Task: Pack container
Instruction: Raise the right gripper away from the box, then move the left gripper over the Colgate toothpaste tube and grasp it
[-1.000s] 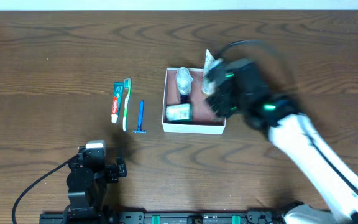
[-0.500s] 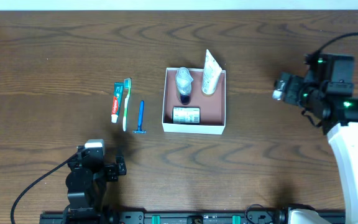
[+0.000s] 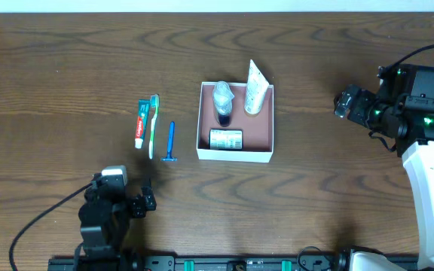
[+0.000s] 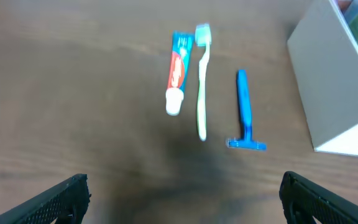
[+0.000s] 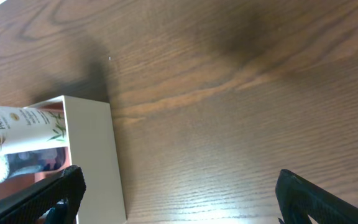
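Down at the near edge, the left gripper (image 4: 188, 198) is seen over the wooden table (image 3: 66, 60), its fingers spread wide and nothing caught between them. Just beyond, three toiletries are laid out in a row: a blue razor (image 3: 171, 143) nearest the box, a green toothbrush (image 3: 154, 124) to its left, and a toothpaste tube (image 3: 141, 124) close beside that. Right of the razor, near mid-table, the container (image 3: 236, 156) is set square. A green-and-white packet (image 3: 225, 138) is laid flat by its near wall. Farther in, a dark bottle (image 3: 224, 102) in clear wrap is placed at the far left corner, and a white tube (image 3: 255, 89) is propped at the far right, poking past the rim. Well off to the right, the right gripper (image 5: 185, 199) is held over bare wood, spread wide, with nothing gripped.
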Controlling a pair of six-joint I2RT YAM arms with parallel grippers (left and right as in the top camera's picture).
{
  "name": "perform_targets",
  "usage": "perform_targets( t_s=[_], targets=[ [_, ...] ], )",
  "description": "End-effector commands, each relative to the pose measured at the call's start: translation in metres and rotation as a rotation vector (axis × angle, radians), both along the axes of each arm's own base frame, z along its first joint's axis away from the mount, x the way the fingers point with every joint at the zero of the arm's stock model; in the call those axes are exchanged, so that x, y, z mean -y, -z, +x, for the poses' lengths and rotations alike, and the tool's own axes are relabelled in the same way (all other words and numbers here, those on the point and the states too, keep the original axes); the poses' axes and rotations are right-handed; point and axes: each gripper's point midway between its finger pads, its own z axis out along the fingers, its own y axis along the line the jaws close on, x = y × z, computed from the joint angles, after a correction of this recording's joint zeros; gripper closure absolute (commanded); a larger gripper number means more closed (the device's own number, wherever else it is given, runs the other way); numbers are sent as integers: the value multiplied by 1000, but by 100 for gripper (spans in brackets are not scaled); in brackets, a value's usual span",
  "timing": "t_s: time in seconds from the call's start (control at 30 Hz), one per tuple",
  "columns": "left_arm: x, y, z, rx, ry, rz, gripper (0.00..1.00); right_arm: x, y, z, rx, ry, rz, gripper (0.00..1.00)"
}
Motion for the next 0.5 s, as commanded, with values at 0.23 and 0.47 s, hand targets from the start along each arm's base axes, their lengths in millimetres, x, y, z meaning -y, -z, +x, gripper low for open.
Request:
perform_targets(
  t_s=[0.23,0.47],
  targets=[
    [6,-48,65,-311,53,-18,2,0,-1,1,2,10,20,1],
    [9,-31,136,-447,72,-46,2,0,-1,1,2,11,20,1]
  ],
)
